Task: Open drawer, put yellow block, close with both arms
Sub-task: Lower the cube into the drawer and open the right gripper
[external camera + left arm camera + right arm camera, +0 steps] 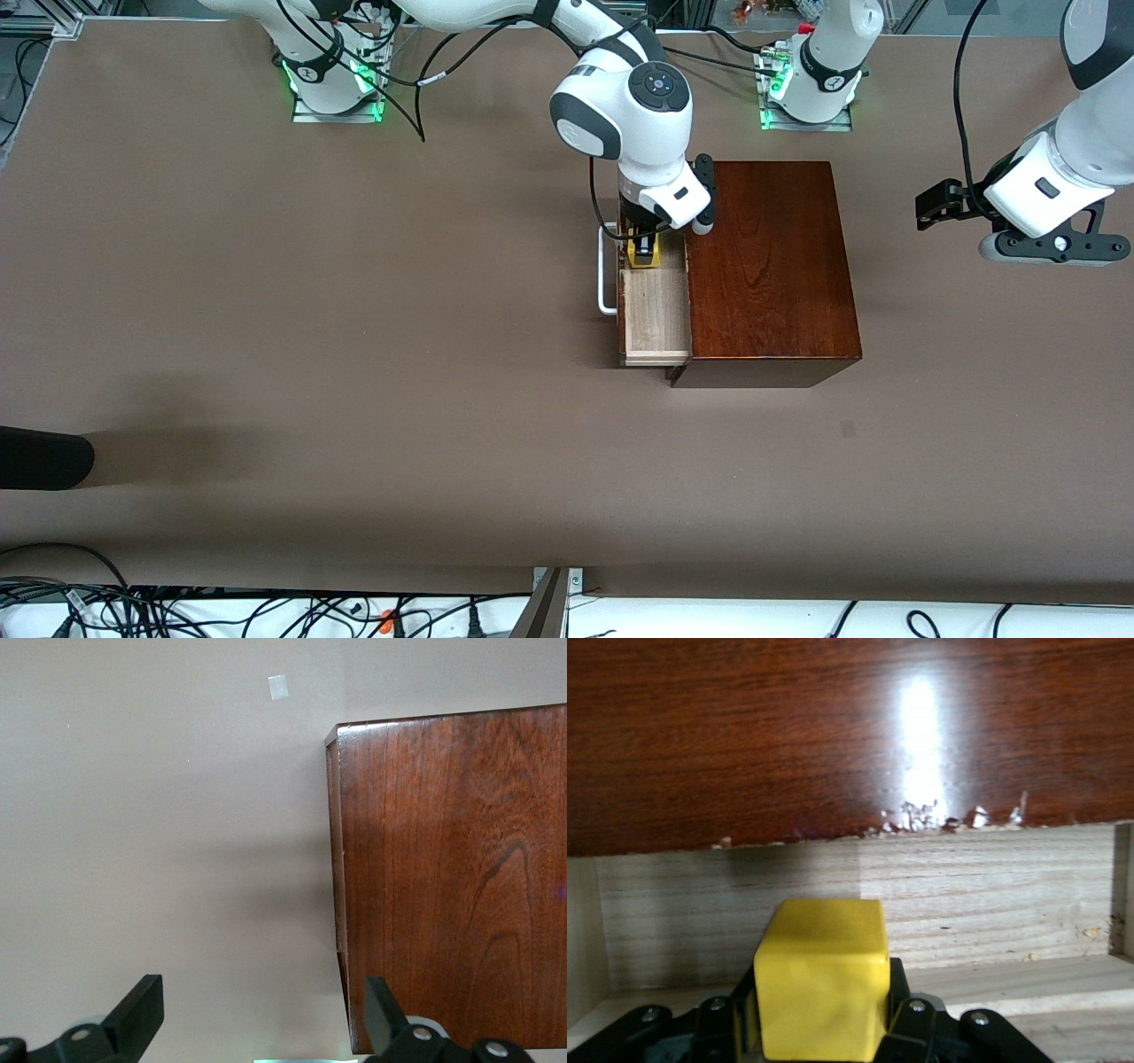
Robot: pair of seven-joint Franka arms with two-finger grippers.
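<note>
The dark reddish-brown box [771,266] stands mid-table with its drawer [656,310] pulled out toward the right arm's end; the white handle [605,275] shows beside it. My right gripper [644,244] is down in the drawer's end farther from the front camera, shut on the yellow block [644,255]. In the right wrist view the block [824,974] sits between the black fingers [908,1014], in front of the drawer's pale wall [992,904]. My left gripper [937,206] waits open over the table past the box, toward the left arm's end; its view shows the box [452,877].
A dark object [44,456] lies at the table's edge at the right arm's end. A small square mark [848,429] is on the table nearer the camera than the box. Cables run along the near edge.
</note>
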